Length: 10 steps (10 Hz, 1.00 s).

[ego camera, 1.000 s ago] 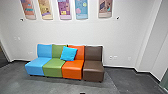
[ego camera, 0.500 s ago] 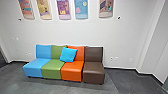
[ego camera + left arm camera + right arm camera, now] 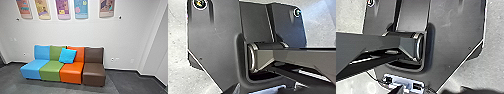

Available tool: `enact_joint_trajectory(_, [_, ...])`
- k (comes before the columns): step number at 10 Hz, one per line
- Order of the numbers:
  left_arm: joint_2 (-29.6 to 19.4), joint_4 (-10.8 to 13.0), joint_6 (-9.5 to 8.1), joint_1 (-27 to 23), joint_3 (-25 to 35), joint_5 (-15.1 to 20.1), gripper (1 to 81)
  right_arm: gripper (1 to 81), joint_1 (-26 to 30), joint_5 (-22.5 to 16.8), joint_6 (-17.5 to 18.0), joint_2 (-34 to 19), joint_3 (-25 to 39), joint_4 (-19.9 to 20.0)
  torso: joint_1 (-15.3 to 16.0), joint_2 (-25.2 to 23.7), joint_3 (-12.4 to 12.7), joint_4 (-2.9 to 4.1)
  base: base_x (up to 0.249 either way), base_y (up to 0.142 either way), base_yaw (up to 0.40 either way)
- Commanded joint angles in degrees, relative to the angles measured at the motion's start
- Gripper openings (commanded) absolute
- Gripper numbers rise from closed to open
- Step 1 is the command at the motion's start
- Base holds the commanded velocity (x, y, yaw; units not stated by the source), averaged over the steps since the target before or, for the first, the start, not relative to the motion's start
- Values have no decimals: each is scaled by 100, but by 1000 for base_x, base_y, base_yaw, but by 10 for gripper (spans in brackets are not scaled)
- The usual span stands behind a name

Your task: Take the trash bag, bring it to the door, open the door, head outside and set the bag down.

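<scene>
Head view: 4-seat row noted ahead, approx. 11 to 12 o'clock: blue seat (image 3: pixel 31 68), green seat (image 3: pixel 51 71), orange seat (image 3: pixel 71 73), brown seat (image 3: pixel 94 73). Cushion (image 3: pixel 67 55) propped across green/orange backs. Art panels (image 3: pixel 81 8) hung on wall (image 3: pixel 75 31) above. Dark strip (image 3: pixel 2 60) at approx. 10 o'clock; whether it's part of the door can't be confirmed.

L wrist view: robot's own base plate (image 3: pixel 215 45) and jointed bar (image 3: pixel 298 56) seen over pale floor (image 3: pixel 176 50). L claw state can't be told.

R wrist view: same plate and bar. Dark patch (image 3: pixel 476 90) noted just beside plate; bag or shadow, can't be told. R claw state can't be told either.

Key relation: bag pos. can't be fixed, so its bearing from either claw, long axis and nearer arm are left unjudged. Room layout is given by head view; floor beside base, by wrist views.
</scene>
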Motion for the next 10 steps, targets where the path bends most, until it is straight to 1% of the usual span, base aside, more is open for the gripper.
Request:
enact_joint_trajectory(1, [1,-35,19,-221,29,357,811,811,187,-329,-1,-19,17,-16,0,0,0,0,146,0,0])
enact_joint_trajectory(10, [10,-35,27,-204,29,357,811,811,186,-329,-2,-19,17,-25,2,0,-2,0,143,0,0])
